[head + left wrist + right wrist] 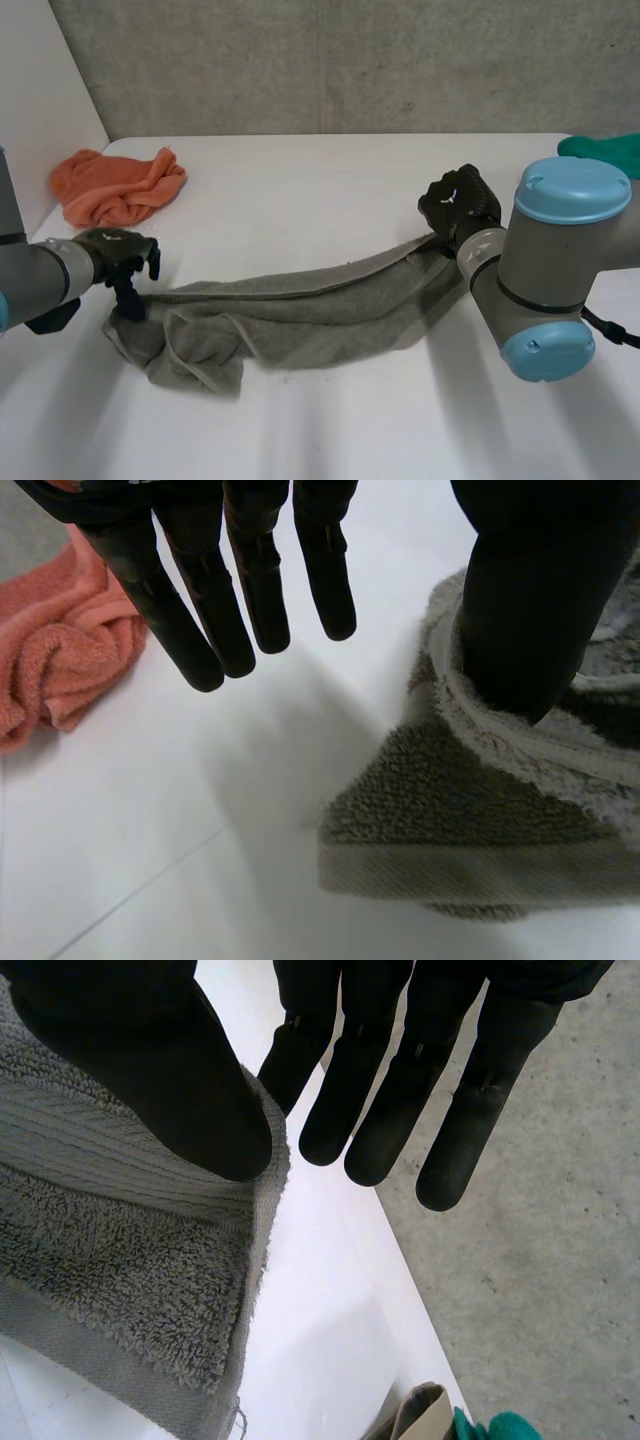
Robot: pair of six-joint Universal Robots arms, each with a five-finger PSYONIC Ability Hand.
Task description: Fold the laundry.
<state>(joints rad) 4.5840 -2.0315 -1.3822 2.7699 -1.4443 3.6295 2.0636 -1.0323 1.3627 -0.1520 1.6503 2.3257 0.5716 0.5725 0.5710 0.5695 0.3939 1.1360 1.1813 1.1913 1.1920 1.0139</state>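
— Checking: where's the grey towel (300,320)?

— Its long axis runs from near the orange cloth (115,185) away across the table (300,180). My left hand (120,258) thumbs down the end nearest that cloth, my right hand (460,200) pinches the farthest end; the left fingers straight, spread, clear of the towel.

— Next?

— Likely bringing the ends together, so my left hand must pinch first.

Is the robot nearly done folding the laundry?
Not nearly. Nothing looks folded yet. The grey towel lies rumpled, stretched between the left robot hand and the right robot hand, the left open with its thumb on one end, the right pinching the other. Left to do: fold it, then the crumpled orange towel and the green cloth.
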